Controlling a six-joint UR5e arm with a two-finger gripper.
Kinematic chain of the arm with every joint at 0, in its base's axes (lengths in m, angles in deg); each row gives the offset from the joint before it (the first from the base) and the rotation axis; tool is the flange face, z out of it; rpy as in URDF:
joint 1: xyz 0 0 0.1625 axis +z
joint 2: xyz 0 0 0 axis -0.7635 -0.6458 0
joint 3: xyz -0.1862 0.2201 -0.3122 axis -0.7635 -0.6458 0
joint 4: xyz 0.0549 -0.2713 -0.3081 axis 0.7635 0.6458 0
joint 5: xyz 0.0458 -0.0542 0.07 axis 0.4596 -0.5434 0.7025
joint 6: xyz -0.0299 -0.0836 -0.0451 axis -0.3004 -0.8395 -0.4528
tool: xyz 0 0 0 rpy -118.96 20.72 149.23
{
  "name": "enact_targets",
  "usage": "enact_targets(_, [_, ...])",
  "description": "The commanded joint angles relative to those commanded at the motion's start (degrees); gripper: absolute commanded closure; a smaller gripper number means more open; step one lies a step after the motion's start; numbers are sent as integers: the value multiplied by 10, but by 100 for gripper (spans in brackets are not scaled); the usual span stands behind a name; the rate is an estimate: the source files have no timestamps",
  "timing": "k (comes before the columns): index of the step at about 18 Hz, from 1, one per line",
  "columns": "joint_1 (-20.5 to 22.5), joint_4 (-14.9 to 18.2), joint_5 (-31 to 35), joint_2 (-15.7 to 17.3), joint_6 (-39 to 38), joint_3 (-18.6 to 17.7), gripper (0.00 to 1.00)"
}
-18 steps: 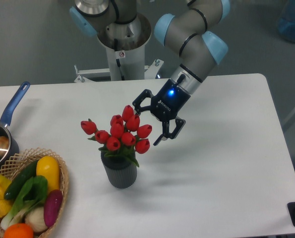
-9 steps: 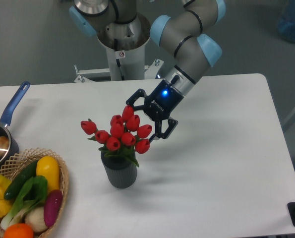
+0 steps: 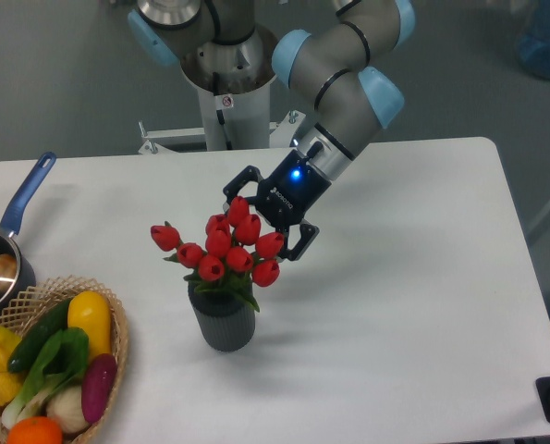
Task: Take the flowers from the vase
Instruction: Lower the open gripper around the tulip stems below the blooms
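Note:
The flowers (image 3: 226, 250), a bunch of red tulip buds with green leaves, stand upright in the vase (image 3: 224, 322), a small dark grey ribbed cylinder at the table's middle front. My gripper (image 3: 261, 222) is open and comes in from the upper right. Its black fingers (image 3: 302, 242) spread on either side of the bunch's upper right buds. It holds nothing. The stems are hidden inside the vase.
A wicker basket (image 3: 117, 319) of colourful vegetables sits at the front left corner. A blue-handled saucepan (image 3: 11, 231) stands at the left edge. The robot's base column (image 3: 226, 83) rises behind the table. The white table (image 3: 422, 305) stretches to the right.
My gripper has moved left, from beside the bunch's right side to over its upper right buds. It has stayed open. The flowers and vase have not moved.

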Motion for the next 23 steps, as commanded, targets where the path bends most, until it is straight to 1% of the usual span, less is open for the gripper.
enact_targets(2, [-10,-1,-2,-2,-1,4,0])
enact_targets(6, [-11,-2,-2,-5,-1,5,0])
enact_targets(23, [-9,-3,-3,-25,-1,23,0])
